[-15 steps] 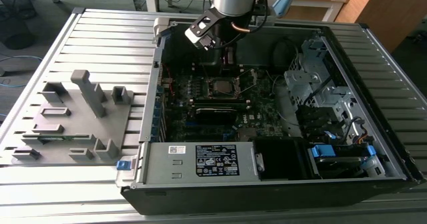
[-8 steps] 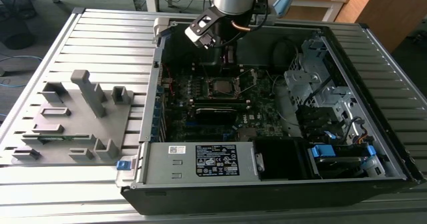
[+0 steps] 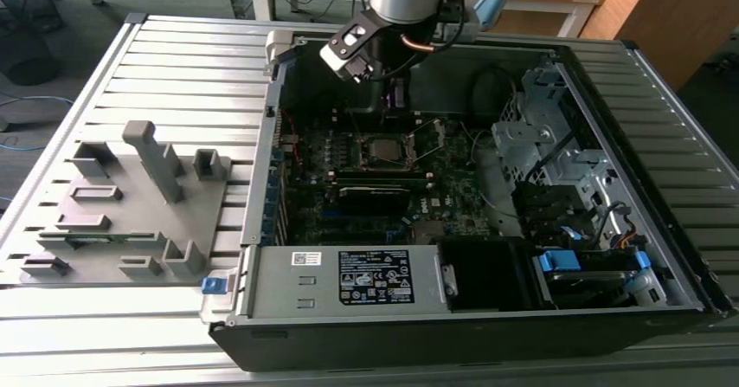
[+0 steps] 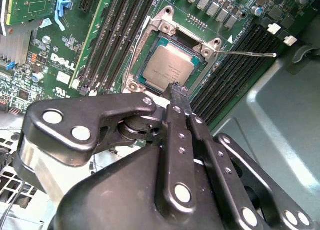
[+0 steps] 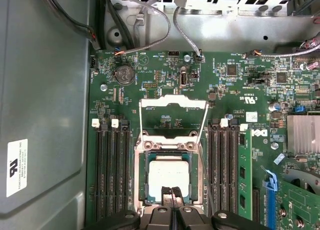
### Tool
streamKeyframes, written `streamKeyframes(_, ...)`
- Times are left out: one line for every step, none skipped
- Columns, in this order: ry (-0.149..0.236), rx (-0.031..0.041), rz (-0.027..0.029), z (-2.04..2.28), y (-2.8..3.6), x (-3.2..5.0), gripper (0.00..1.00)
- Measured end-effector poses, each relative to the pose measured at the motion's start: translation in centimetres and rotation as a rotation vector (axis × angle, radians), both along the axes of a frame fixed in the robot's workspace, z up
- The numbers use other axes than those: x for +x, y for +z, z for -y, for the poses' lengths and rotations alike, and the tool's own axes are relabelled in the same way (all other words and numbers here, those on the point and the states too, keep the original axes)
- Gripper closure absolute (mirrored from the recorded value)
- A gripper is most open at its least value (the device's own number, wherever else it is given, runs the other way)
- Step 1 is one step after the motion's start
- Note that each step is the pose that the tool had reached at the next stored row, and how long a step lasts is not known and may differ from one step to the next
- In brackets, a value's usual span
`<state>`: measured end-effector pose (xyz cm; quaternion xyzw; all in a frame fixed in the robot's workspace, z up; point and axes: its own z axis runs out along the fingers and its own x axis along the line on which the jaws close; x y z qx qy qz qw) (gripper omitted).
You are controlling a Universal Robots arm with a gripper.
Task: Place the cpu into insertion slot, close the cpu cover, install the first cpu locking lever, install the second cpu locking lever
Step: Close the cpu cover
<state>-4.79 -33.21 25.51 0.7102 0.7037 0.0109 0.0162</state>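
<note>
The cpu (image 5: 167, 176) lies flat in the insertion slot (image 5: 140, 160), silver top up; it shows too in the second wrist view (image 4: 170, 65) and in the exterior view (image 3: 386, 149). The cpu cover (image 5: 172, 103) is swung open behind the socket, with thin frame arms (image 5: 141, 125) raised along both its sides. One lever (image 4: 245, 54) sticks out sideways from the socket. My gripper (image 5: 172, 192) hangs just above the chip's near edge, shut with nothing between its fingers (image 4: 176, 90). In the exterior view the gripper (image 3: 390, 93) is over the motherboard, inside the open case.
Memory slots (image 5: 111, 175) flank the socket on both sides. A heat sink (image 5: 302, 132) and blue clips (image 5: 270, 180) lie nearby. The white-labelled power supply (image 3: 375, 276) sits at the case's front. A grey fixture (image 3: 127, 205) stands on the slatted table at the exterior view's left.
</note>
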Motion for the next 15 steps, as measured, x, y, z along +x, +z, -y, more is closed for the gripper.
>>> streamKeyframes(0.0,0.0004,0.0002,0.0,0.05,0.0,0.9)
streamKeyframes(0.0,0.0002,0.0002,0.0,0.1,0.0,0.9)
streamKeyframes(0.0,0.0006,0.0003,-0.01,0.12,0.0,0.9)
streamKeyframes(0.0,0.0007,0.0004,-0.01,0.11,0.01,0.9)
streamKeyframes(0.0,0.0008,0.0005,-0.01,0.12,0.01,0.9)
streamKeyframes(0.0,0.0005,0.0003,-0.01,0.13,0.0,0.9)
streamKeyframes(0.0,0.0004,0.0002,0.0,0.14,0.0,0.9)
streamKeyframes(0.0,0.0004,0.0002,0.0,0.14,0.03,0.9)
streamKeyframes(0.0,0.0003,0.0001,0.0,0.15,0.1,0.9)
streamKeyframes(0.0,0.0002,0.0001,0.0,0.15,0.21,0.9)
streamKeyframes(0.0,0.0003,0.0001,0.0,0.14,0.35,0.9)
streamKeyframes(0.0,0.0004,0.0002,0.0,0.14,0.49,0.9)
streamKeyframes(0.0,0.0003,0.0001,0.0,0.14,0.64,0.9)
streamKeyframes(0.0,0.0004,0.0002,0.0,0.14,0.79,0.9)
streamKeyframes(0.0,0.0004,0.0002,0.0,0.14,0.94,0.9)
